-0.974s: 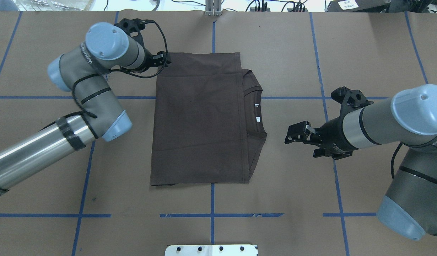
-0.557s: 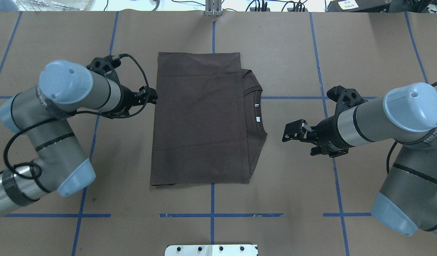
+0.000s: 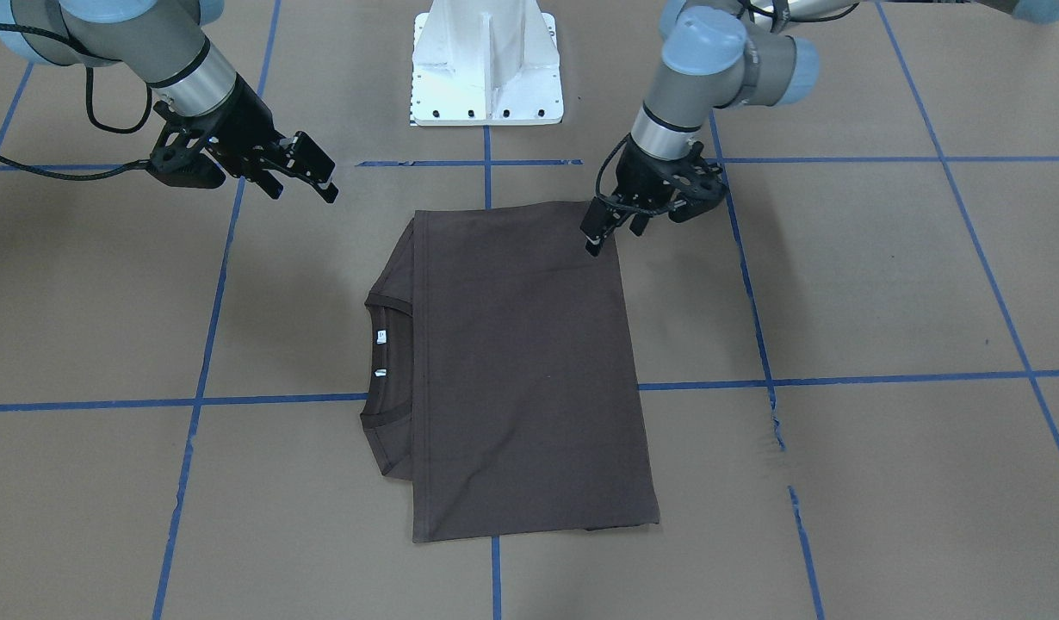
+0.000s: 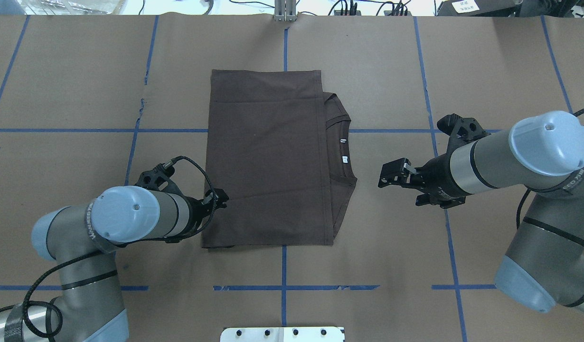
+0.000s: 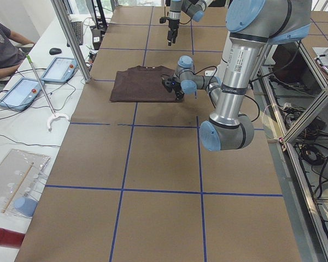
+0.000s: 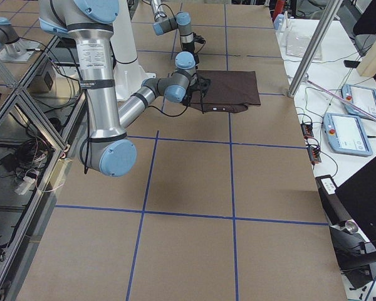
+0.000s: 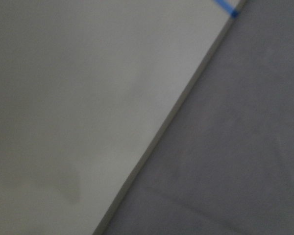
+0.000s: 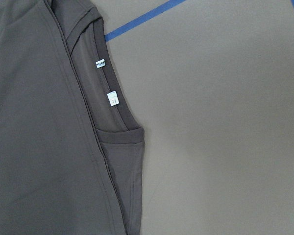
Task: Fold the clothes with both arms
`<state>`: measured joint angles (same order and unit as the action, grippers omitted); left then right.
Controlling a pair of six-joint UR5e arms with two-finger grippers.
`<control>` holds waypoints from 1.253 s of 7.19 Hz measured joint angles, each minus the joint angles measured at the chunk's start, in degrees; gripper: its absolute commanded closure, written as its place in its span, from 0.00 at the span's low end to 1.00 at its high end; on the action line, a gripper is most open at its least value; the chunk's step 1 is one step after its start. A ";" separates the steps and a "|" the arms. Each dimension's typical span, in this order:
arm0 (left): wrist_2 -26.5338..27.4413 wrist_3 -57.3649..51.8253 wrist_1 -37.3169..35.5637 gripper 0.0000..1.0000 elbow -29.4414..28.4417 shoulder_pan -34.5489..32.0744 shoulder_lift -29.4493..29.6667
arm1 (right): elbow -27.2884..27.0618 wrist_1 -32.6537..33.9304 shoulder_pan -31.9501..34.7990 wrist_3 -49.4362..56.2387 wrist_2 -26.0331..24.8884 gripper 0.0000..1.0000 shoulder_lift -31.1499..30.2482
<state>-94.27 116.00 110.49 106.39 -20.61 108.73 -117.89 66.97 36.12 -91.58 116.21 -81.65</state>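
On my left, the left arm (image 4: 130,218) comes in low from the near corner. Its elbow is bent and its wrist points steeply down at the shirt (image 4: 268,156). The left gripper (image 4: 219,199) sits at the shirt's left edge, close to the near left corner, with its fingers tipped down toward the cloth. From the front it (image 3: 600,231) looks right on that corner, and the jaws are apart. Its wrist camera gives me only a blur, with the cloth edge running diagonally across the paper.

The shirt lies flat mid-table (image 4: 368,71), folded into a tall rectangle. A folded panel covers most of it. The collar (image 4: 342,142) and two white tags (image 4: 343,159) peek out on the right side.

On my right, the right arm (image 4: 510,152) reaches in from the near right corner, forearm angled toward the collar. The right gripper (image 4: 391,175) hangs above bare paper, near the collar but clear of it. Its fingers are spread and it holds nothing.
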 measured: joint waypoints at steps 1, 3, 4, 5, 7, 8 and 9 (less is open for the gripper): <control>0.71 1.09 -0.26 0.11 -0.02 1.29 -0.38 | 0.02 0.00 0.00 0.00 -0.02 0.00 0.00; 1.06 1.99 -1.28 0.13 0.13 2.64 -0.41 | 0.03 0.00 0.06 0.00 -0.02 0.00 0.00; 1.09 2.17 -1.53 0.15 0.25 3.01 -0.36 | 0.03 0.00 0.11 0.00 -0.02 0.00 0.00; 1.10 2.41 -1.63 0.29 0.34 3.30 -0.27 | 0.03 0.00 0.20 0.00 -0.01 0.00 0.00; 1.10 3.19 -1.67 0.86 0.39 3.59 -0.11 | 0.03 0.00 0.39 0.00 0.11 0.00 0.00; 1.10 3.91 -1.68 1.00 0.39 3.61 -0.10 | 0.03 0.00 0.41 0.00 0.14 0.00 0.00; 1.10 4.33 -1.70 1.00 0.46 3.64 -0.12 | 0.03 0.02 0.44 0.00 0.15 0.00 0.00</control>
<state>-93.16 120.33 108.79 106.84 -16.97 108.62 -117.86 66.99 36.56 -91.58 116.36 -81.65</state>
